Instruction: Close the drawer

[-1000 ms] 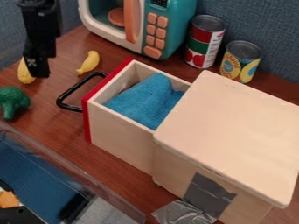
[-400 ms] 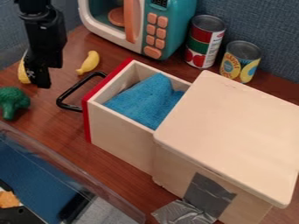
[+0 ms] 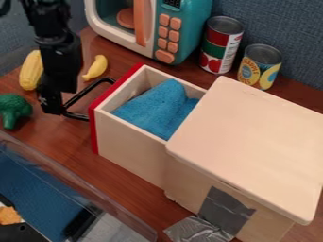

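Where the camera looks down on the wooden surface (image 3: 60, 142), one drawer (image 3: 129, 153) sticks out of one pale wooden box (image 3: 246, 142), clearly open. It has one red front (image 3: 95, 130) and one black handle (image 3: 93, 85), and one blue cloth (image 3: 154, 108) lies bunched inside it. The one black hand (image 3: 52, 105) hangs beside the handle, low over the surface; I cannot tell whether it is spread or pressed together, nor whether it touches the handle.

Around it are three toy foods: one corn cob (image 3: 29, 71) behind the hand, one banana (image 3: 96, 67) near the handle, and one green broccoli (image 3: 14, 108) beside the hand. Behind the drawer stand one toy microwave (image 3: 148, 28) and two upright cans (image 3: 221, 45). Two pieces of grey tape (image 3: 224, 208) show, one on the box's side and one crumpled below it. One clear tub (image 3: 79, 189) takes the near corner, holding one orange piece (image 3: 9, 216). As for what stands in the way, the hand hides part of the handle and the corn cob's edge.
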{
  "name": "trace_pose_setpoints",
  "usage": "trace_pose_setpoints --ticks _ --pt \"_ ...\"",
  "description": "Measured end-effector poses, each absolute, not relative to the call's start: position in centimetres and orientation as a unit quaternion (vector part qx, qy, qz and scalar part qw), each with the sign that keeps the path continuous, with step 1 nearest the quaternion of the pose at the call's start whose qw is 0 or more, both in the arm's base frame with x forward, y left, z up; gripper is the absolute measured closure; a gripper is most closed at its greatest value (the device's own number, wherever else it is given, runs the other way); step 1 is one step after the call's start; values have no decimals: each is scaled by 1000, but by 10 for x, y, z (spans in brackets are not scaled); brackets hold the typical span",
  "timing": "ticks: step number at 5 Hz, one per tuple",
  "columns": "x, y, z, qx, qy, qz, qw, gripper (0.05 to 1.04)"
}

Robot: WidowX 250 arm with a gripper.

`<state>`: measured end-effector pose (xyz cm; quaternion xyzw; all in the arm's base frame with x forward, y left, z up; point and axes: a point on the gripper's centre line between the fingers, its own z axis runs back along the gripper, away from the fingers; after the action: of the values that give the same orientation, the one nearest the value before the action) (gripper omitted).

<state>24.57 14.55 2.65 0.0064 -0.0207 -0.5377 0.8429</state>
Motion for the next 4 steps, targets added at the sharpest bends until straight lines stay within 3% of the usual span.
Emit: trace_pose_setpoints --ticks 1,4 --pt "241 126 16 -5 -16 -548 836 83" --pt "250 58 27 -16 -40 -573 819 83"
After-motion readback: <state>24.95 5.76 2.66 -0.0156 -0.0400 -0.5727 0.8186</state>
